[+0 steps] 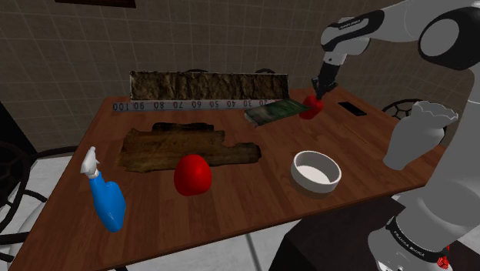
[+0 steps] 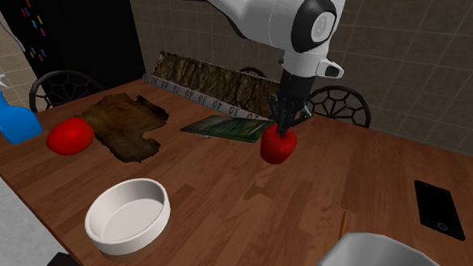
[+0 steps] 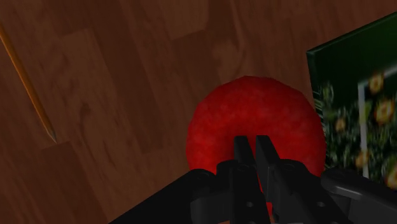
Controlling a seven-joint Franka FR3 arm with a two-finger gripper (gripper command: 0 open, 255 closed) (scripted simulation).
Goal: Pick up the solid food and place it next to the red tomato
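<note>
Tool (image 2: 285,124) pinching the top of the small red fruit (image 2: 278,147); I can't tell if it's off the surface (image 2: 224,204). Second exterior view: green book (image 2: 231,128) just at its 9 o'clock, tomato (image 2: 70,136) well beyond, also 9.

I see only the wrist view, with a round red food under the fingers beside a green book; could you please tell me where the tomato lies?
Observer: The red tomato lies by a dark ragged mat, well to the shoulder view's left of the red food at the gripper.
Operator: Thank you. Does anything stand near that spot?
Observer: A white bowl stands to the shoulder view's right of the tomato, apart from it.
Operator: And on the other side?
Observer: A blue spray bottle, further to the shoulder view's left.
</note>
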